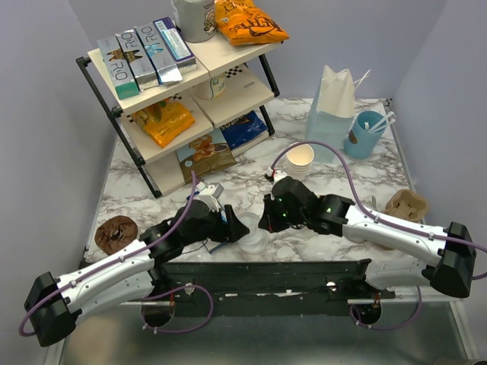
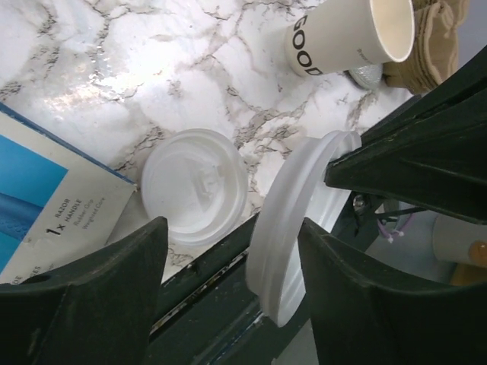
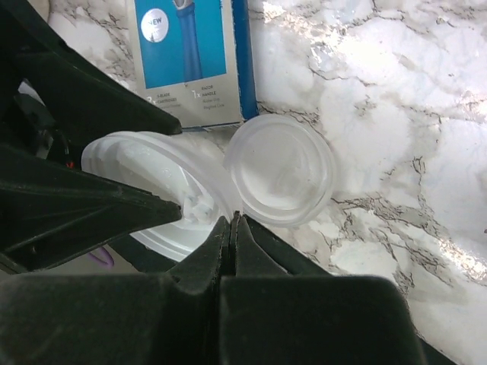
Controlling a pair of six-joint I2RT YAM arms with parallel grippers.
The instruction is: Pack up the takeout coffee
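White sip lids, two: a flat lid [image 2: 194, 186] just beyond my left claw [image 2: 232, 232], a tilted lid [image 2: 288, 228] between its released jaws; right claw [image 3: 232, 220] clenched at its rim.

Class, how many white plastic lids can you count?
2. A flat lid lies on the table; a tilted lid stands on edge inside the open left gripper. Others may be hidden.

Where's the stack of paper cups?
Top view, right of centre: the stack of paper cups stands just in front of the pale blue bag, left of the blue cup.
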